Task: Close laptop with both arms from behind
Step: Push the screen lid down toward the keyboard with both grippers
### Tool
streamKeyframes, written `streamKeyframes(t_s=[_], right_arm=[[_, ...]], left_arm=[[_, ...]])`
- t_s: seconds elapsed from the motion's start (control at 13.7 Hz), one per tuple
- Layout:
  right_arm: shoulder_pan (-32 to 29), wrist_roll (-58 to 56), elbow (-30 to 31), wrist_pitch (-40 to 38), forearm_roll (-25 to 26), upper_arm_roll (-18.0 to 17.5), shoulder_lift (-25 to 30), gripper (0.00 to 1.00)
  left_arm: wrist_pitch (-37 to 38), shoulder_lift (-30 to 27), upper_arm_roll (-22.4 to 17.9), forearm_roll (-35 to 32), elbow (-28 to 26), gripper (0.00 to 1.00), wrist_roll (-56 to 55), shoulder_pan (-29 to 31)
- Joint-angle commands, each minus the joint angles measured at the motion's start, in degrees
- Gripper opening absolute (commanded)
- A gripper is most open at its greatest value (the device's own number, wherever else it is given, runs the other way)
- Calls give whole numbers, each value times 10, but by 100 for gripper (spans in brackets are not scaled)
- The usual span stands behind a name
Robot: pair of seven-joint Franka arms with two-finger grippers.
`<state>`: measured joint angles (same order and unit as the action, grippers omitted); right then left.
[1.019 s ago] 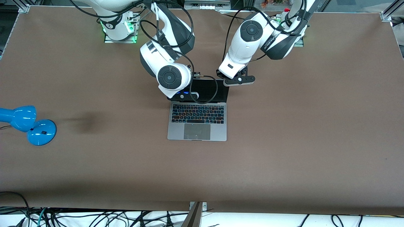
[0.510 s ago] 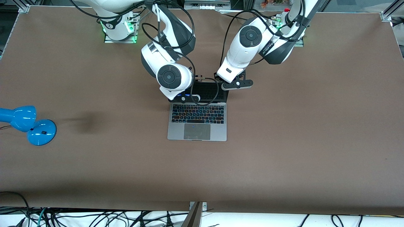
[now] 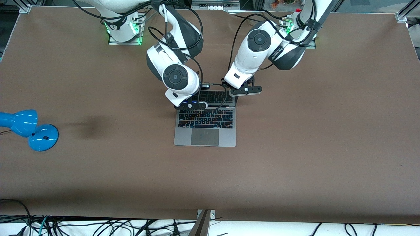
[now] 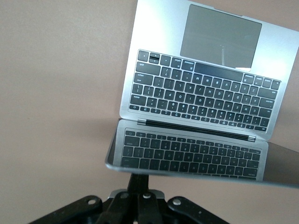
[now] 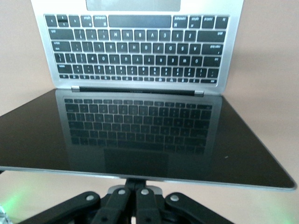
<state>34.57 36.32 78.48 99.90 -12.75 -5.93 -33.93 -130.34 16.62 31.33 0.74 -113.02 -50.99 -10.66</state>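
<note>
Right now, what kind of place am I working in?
Most likely a robotics lab bench: two arms bolted to a brown-covered table with an aluminium frame, loose cables along its near edge, and only a laptop and blue lamp as props.

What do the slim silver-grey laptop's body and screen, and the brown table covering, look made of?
Slim silver-grey laptop: the body looks like matte brushed metal, probably aluminium, with an even grey sheen and thin edges. Its black screen looks like glossy glass; it mirrors the keyboard. Brown table covering: matte, with no glare, possibly paper or felt; the pictures leave it open.
</note>
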Motion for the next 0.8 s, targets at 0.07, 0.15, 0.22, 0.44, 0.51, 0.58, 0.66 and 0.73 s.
streamKeyframes(t_s=[0.07, 0.15, 0.22, 0.44, 0.51, 0.58, 0.66, 0.73], right_arm=[[-3, 2, 3, 27, 23, 0, 1, 0], [-4, 2, 3, 35, 32, 0, 1, 0], [-5, 2, 3, 42, 37, 0, 1, 0], [-6, 1, 3, 64, 39, 1, -1, 0], [-7, 0, 3, 71, 40, 2, -5, 0], [-9, -2, 3, 80, 41, 3, -10, 0], [-9, -14, 3, 93, 52, 4, -15, 0], [-9, -24, 3, 100, 62, 4, -16, 0]], left_arm=[[5, 35, -6, -40, 42, 0, -21, -1], [7, 47, -7, -55, 56, 0, -35, -1], [9, 63, -7, -70, 70, 0, -47, -1], [10, 100, -14, -96, 100, 0, -58, -1], [10, 107, -16, -101, 106, 0, -58, -2], [10, 113, -21, -107, 112, 0, -58, -2], [10, 117, -24, -108, 119, 0, -58, -3], [10, 122, -25, -108, 123, 0, -58, -3]])
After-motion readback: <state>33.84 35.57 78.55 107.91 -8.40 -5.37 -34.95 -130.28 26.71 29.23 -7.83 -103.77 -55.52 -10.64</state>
